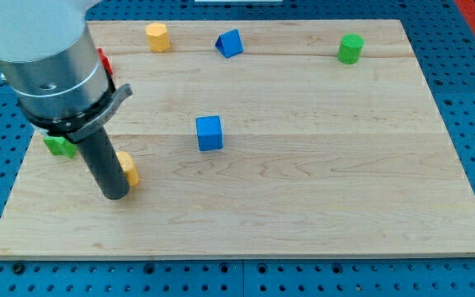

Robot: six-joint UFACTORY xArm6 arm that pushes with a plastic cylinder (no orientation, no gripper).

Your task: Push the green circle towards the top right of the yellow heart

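The green circle (350, 48) is a short green cylinder near the view's top right of the wooden board (303, 181). The yellow heart (128, 167) lies at the view's lower left, partly hidden behind my rod. My tip (115, 196) rests on the board just left of and below the yellow heart, touching or almost touching it. The tip is far from the green circle, which stands across the board to the upper right.
A blue cube (209, 133) sits near the board's middle. A blue triangular block (230, 43) and a yellow cylinder-like block (157, 37) stand along the top edge. A green block (58, 145) and a red block (104, 60) peek out behind the arm at the left.
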